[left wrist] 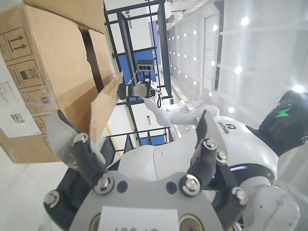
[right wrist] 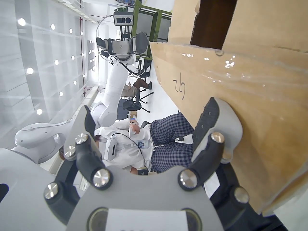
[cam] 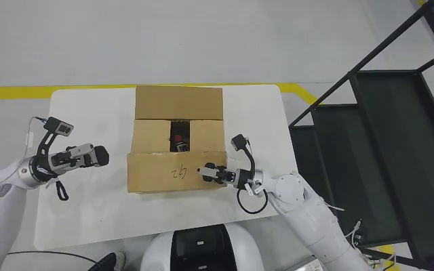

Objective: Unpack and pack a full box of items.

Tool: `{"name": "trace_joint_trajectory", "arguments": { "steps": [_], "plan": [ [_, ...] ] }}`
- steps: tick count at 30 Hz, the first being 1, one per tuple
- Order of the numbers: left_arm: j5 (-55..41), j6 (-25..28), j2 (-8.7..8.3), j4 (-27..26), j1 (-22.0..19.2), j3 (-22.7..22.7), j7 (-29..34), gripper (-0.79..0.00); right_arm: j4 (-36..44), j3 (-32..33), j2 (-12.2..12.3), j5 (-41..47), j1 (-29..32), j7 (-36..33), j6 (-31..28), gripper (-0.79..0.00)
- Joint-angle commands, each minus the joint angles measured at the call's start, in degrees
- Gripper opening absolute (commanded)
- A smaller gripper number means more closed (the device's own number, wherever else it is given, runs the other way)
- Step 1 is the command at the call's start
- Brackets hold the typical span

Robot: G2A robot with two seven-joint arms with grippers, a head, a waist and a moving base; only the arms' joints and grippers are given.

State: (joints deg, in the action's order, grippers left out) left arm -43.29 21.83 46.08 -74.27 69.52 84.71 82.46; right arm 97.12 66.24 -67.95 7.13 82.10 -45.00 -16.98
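A cardboard box (cam: 152, 135) stands mid-table with its far flap (cam: 179, 103) folded back. The near flap (cam: 163, 173), marked with handwriting, sticks out toward me. Between the two inner flaps a dark gap shows a red item (cam: 180, 145) inside. My right gripper (cam: 205, 173) is open at the near flap's right end. In the right wrist view one finger (right wrist: 211, 116) lies with its outer side against the flap (right wrist: 252, 85), and nothing is between the fingers. My left gripper (cam: 103, 156) is open and holds nothing, a short way left of the box (left wrist: 48, 78).
The white table (cam: 88, 210) has bare surface left and right of the box. A black metal stair frame (cam: 380, 135) stands just past the table's right edge. A yellow floor line (cam: 68, 89) runs behind the table.
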Motion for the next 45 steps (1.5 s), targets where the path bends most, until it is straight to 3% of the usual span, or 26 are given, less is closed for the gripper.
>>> {"name": "trace_joint_trajectory", "arguments": {
  "steps": [1, 4, 8, 18, 25, 41, 45],
  "plan": [
    [2.1, 0.5, -0.03, 0.3, 0.3, 0.3, -2.7, 0.0, 0.0, 0.0, 0.0, 0.0, 0.0, 0.0, 0.0, 0.0],
    [11.2, 2.2, -0.17, -0.2, 0.2, 0.3, -9.0, 0.0, 0.0, 0.0, 0.0, 0.0, 0.0, 0.0, 0.0, 0.0],
    [17.2, 2.1, 0.44, 1.4, -3.7, -3.7, -10.2, 0.0, 0.0, 0.0, 0.0, 0.0, 0.0, 0.0, 0.0, 0.0],
    [13.1, 3.2, 3.43, 15.6, -18.4, -13.5, -3.3, 0.0, 0.0, 0.0, 0.0, 0.0, 0.0, 0.0, 0.0, 0.0],
    [9.7, -0.1, 4.05, 17.6, -23.8, -17.1, 0.1, 0.0, 0.0, 0.0, 0.0, 0.0, 0.0, 0.0, 0.0, 0.0],
    [10.4, -0.2, 3.99, 17.2, -25.2, -18.6, 0.2, 0.0, 0.0, 0.0, 0.0, 0.0, 0.0, 0.0, 0.0, 0.0],
    [15.4, 0.2, 4.37, 15.9, -24.9, -19.7, -7.6, 0.0, 0.0, 0.0, 0.0, 0.0, 0.0, 0.0, 0.0, 0.0]
  ]
}}
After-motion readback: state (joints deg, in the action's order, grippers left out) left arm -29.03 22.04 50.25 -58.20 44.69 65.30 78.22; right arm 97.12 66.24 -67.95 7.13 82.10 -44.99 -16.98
